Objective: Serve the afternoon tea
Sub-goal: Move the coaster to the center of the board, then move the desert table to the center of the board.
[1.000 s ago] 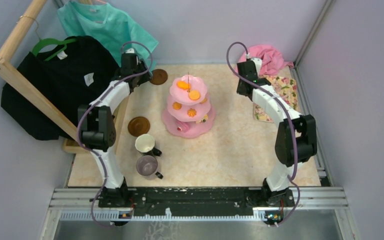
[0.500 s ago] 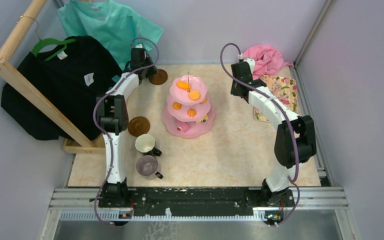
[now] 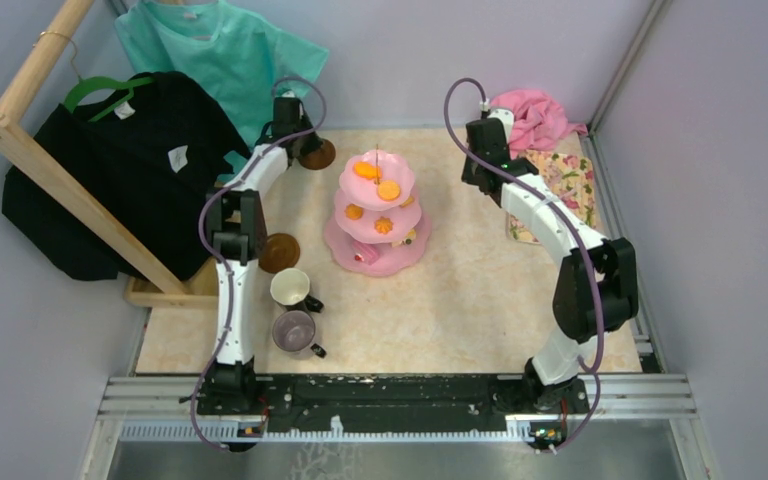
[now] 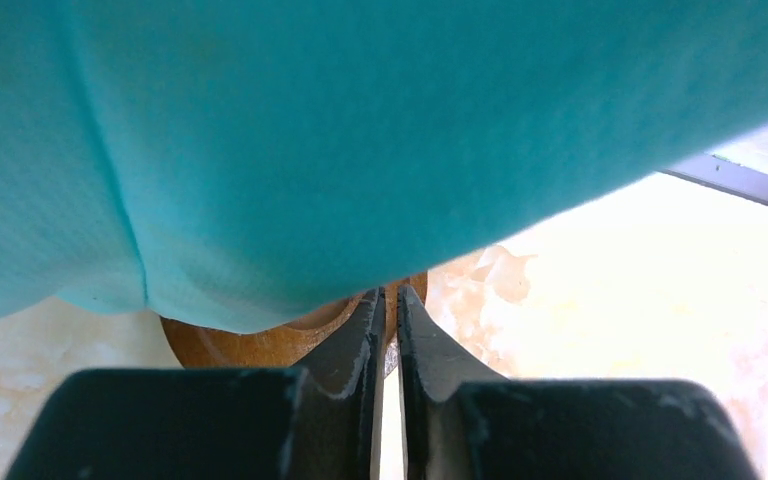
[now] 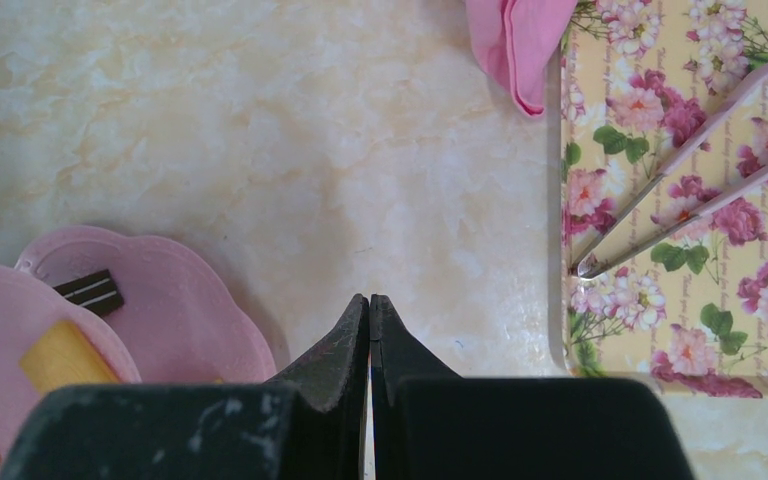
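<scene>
- Right by the arm bases, the grey-purple mug (image 3: 294,330) stands upright on the table (image 3: 460,300). The white mug (image 3: 289,287) is just behind it, and both handles point right.
- One step further, the near saucer (image 3: 278,252) lies flat, tucked partly under the left arm's elbow.
- Mid-table stands the pink cake stand (image 3: 377,250), with orange snacks (image 3: 366,170) on the top tier and more bites on the tiers below.
- The right tool (image 5: 370,305) is clenched on nothing. It hovers over bare table between the stand and the floral mat (image 5: 680,200).
- The pink cloth (image 5: 520,40) is bunched in the far right corner, touching the mat.
- Far left, the left tool (image 4: 388,300) is pinched onto the rim of the far saucer (image 4: 260,345).
- In the way there is the teal shirt (image 4: 360,130), which hangs over that saucer and fills most of the left wrist view.
- The black shirt (image 3: 110,170) hangs on the wooden rail (image 3: 50,160), off the table's left edge.
</scene>
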`<act>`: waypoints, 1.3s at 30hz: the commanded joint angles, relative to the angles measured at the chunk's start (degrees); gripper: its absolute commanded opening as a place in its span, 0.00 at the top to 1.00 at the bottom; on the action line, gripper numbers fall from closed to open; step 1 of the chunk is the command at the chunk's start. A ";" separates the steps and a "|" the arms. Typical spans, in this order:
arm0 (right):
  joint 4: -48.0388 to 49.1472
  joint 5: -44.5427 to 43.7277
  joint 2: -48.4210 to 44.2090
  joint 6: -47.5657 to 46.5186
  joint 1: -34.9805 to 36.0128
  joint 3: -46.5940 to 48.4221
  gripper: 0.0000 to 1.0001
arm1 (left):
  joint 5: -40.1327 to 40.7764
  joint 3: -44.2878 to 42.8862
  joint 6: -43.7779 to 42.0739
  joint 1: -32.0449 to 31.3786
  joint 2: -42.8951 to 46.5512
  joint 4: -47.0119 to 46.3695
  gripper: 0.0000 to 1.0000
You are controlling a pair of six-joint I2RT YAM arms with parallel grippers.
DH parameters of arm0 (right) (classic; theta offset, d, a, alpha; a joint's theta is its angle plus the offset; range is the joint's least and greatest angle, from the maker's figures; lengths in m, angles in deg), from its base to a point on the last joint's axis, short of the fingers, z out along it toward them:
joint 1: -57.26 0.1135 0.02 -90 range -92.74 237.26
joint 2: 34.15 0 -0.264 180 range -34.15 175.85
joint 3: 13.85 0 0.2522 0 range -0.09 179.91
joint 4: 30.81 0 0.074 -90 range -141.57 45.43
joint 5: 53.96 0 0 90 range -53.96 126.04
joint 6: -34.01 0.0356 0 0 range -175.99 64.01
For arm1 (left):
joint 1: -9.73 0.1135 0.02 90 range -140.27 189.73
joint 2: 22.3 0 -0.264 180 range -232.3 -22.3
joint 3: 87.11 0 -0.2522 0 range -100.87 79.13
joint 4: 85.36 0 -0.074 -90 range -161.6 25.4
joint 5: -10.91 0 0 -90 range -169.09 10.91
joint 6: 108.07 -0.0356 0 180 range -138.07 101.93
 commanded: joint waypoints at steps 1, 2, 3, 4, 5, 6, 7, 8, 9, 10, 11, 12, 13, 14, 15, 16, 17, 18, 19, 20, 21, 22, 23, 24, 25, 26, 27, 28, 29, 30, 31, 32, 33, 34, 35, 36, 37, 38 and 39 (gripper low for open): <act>2.29 0.29 -1.73 -0.44 0.51 2.76 1.00 | 1.38 -3.59 1.20 -0.64 -2.61 3.67 0.87; 2.15 0.23 -1.61 -0.57 0.49 3.06 1.00 | 1.80 -4.18 1.39 -0.65 -2.95 4.44 0.88; 1.86 0.20 -1.54 -0.72 0.51 3.41 1.00 | 2.50 -4.82 1.57 -0.65 -3.30 5.29 0.88; 1.58 0.29 -1.39 -0.84 0.51 3.62 1.00 | 3.32 -5.23 1.80 -0.65 -3.54 6.07 0.89; 1.36 0.29 -1.40 -0.93 0.51 3.73 1.00 | 4.18 -5.64 2.00 -0.65 -3.73 6.81 0.89; 1.08 0.40 -1.50 -0.95 0.51 3.86 1.00 | 4.76 -5.91 2.19 -0.65 -3.91 7.42 0.89; 0.97 0.59 -1.55 -0.95 0.51 3.89 1.00 | 5.36 -6.14 2.36 -0.65 -4.18 8.04 0.89; 0.88 0.81 -1.55 -0.95 0.51 3.89 1.00 | 5.91 -6.59 2.48 -0.57 -4.41 8.45 0.90; 0.74 1.07 -1.51 -0.95 0.51 3.96 1.00 | 6.36 -7.02 2.57 -0.56 -4.68 8.88 0.90; 0.58 1.22 -1.47 -0.87 0.51 3.99 1.00 | 6.98 -7.49 2.67 -0.52 -4.98 9.61 0.90; 0.46 1.41 -1.39 -0.80 0.51 4.02 1.00 | 7.63 -7.95 2.82 -0.48 -5.24 10.52 0.91; 0.38 1.70 -1.30 -0.73 0.51 4.09 1.00 | 7.93 -8.34 2.96 -0.35 -5.45 11.25 0.91; 0.37 1.87 -1.21 -0.57 0.51 4.14 1.00 | 7.82 -8.62 3.09 -0.26 -5.62 12.02 0.91; 0.29 2.10 -1.07 -0.45 0.51 4.29 1.00 | 7.58 -8.79 3.24 -0.17 -5.85 12.91 0.92; 0.20 2.33 -1.01 -0.35 0.51 4.53 1.00 | 7.42 -8.93 3.23 -0.13 -5.94 13.90 0.92; 0.04 2.49 -0.99 -0.26 0.51 4.91 1.00 | 7.21 -9.02 3.13 -0.12 -6.03 14.88 0.93; -0.09 2.76 -1.02 -0.13 0.51 5.27 1.00 | 7.03 -9.03 3.07 -0.12 -6.04 15.78 0.93; -0.29 2.97 0.52 -0.04 0.51 5.55 1.00 | 6.66 -8.90 3.08 -0.12 -6.11 16.75 0.93; -0.33 3.08 1.00 0.05 0.51 5.81 1.00 | 6.22 -8.94 3.07 -0.17 -6.13 17.65 0.94; -0.50 3.19 1.12 0.10 0.51 6.04 1.00 | 5.91 -8.89 3.10 -0.21 -6.24 18.52 0.94; -0.70 3.22 1.22 0.12 0.51 6.22 1.00 | 5.75 -8.80 3.01 -0.21 -6.29 19.39 0.94; -0.81 3.27 1.16 0.23 0.51 6.32 1.00 | 5.59 -8.73 2.97 -0.21 -6.30 20.15 0.94; -0.93 3.33 0.94 0.27 0.51 6.23 1.00 | 5.49 -8.51 2.80 -0.21 -6.40 20.94 0.94; -0.91 3.47 0.73 0.39 0.51 6.22 1.00 | 5.31 -8.20 2.55 -0.21 -6.44 21.51 0.95; -0.98 3.51 0.54 0.37 0.51 6.23 1.00 | 5.16 -7.91 2.26 -0.21 -6.43 22.05 0.96; -1.13 3.59 0.29 0.37 0.51 6.26 1.00 | 5.08 -7.57 2.00 -0.25 -6.30 22.66 0.96; -1.09 3.70 0.05 0.37 0.51 6.24 1.00 | 5.04 -7.10 1.89 -0.22 -6.07 23.34 0.97; -1.10 3.72 -0.04 0.37 0.51 6.18 1.00 | 5.04 -6.19 1.82 -0.21 -5.60 23.79 0.97; -1.19 3.81 0.01 0.44 0.51 6.15 1.00 | 5.03 -4.93 1.67 -0.21 -4.83 23.73 0.97; -1.25 4.00 -0.01 0.52 0.51 6.08 1.00 | 4.97 -3.23 1.66 -0.21 -3.97 23.52 0.97; -1.14 4.13 -0.03 0.54 0.51 5.95 1.00 | 5.07 -1.59 1.57 -0.21 -2.97 23.21 0.97; -1.15 4.30 0.00 0.56 0.51 5.84 1.00 | 5.15 0.25 1.51 -0.21 -2.03 22.97 0.97; -1.09 4.50 0.01 0.61 0.51 5.79 1.00 | 5.15 1.83 1.36 -0.21 -1.06 22.91 0.98; -1.13 4.66 -0.04 0.67 0.51 5.69 1.00 | 5.25 3.07 1.24 -0.21 -0.22 22.97 0.98; -1.02 4.89 0.00 0.71 0.51 5.60 1.00 | 5.23 4.45 1.11 -0.21 0.55 23.01 0.98; -0.93 5.00 0.00 0.70 0.51 5.56 1.00 | 5.10 5.76 0.93 -0.21 1.22 23.21 0.98; -0.83 5.24 -1.66 0.67 0.51 5.56 1.00 | 5.01 6.85 0.75 -0.28 1.90 23.45 0.98; -0.87 5.35 -1.92 0.66 0.51 5.52 1.00 | 4.77 7.94 0.60 -0.30 2.70 23.82 0.98; -1.01 5.69 -1.97 0.71 0.51 5.61 1.00 | 4.63 9.09 0.51 -0.30 3.35 24.19 0.99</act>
